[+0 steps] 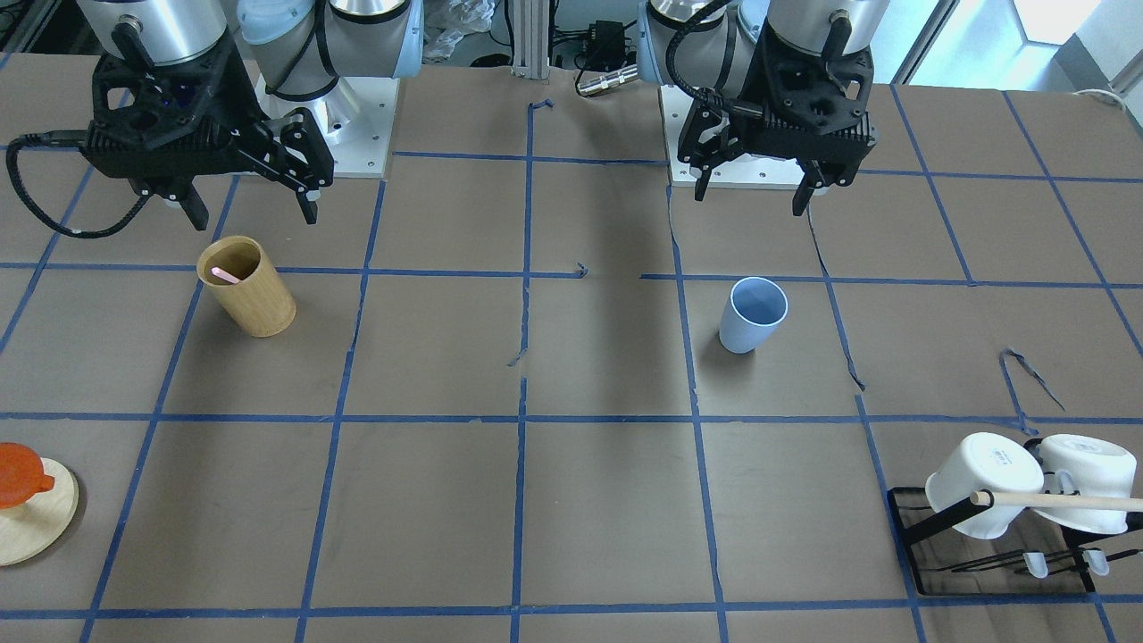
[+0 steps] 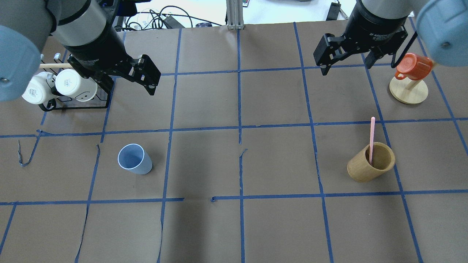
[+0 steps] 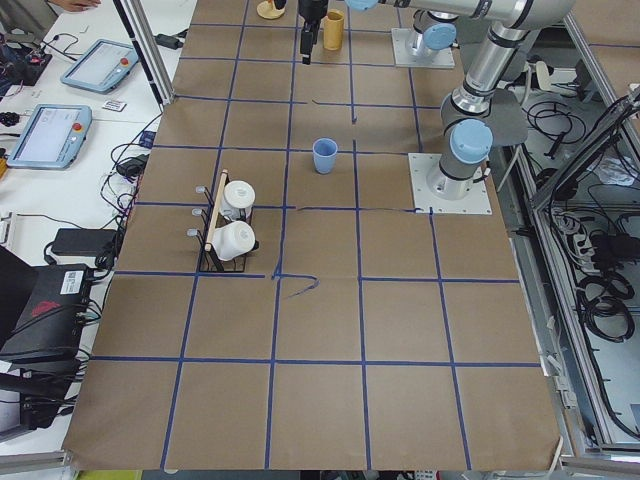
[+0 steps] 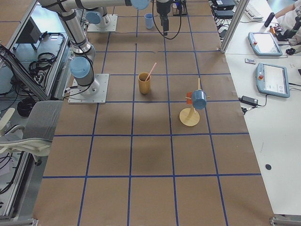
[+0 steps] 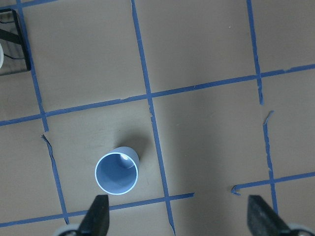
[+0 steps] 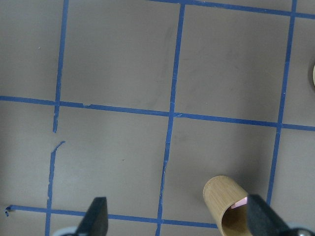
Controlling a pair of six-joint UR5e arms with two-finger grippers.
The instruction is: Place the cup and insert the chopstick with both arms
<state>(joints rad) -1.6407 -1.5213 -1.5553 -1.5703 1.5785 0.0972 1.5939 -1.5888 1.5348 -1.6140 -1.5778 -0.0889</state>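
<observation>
While both arms hang up over the table [image 2: 237,226], the stuff closest to the robot is the two cups. The blue cup [image 2: 134,159] stands upright on the left side, mouth up, nothing in it. Well apart from it, over on the right, the bamboo cup [image 2: 371,162] stands upright too, with the pink chopstick [image 2: 372,138] in it, leaning on the rim and sticking out the top.

A bit further out, the left gripper [image 1: 751,198] hovers above the table beyond the blue cup, fingers spread wide and holding nothing. The right gripper [image 1: 254,217] is the same deal beyond the bamboo cup: wide open, nothing in it.

Farthest out, a black wire rack [image 2: 73,106] with two white mugs [image 2: 76,84] sits on the left, and an orange cup [image 2: 413,65] hangs on a wooden stand [image 2: 408,93] on the right.
</observation>
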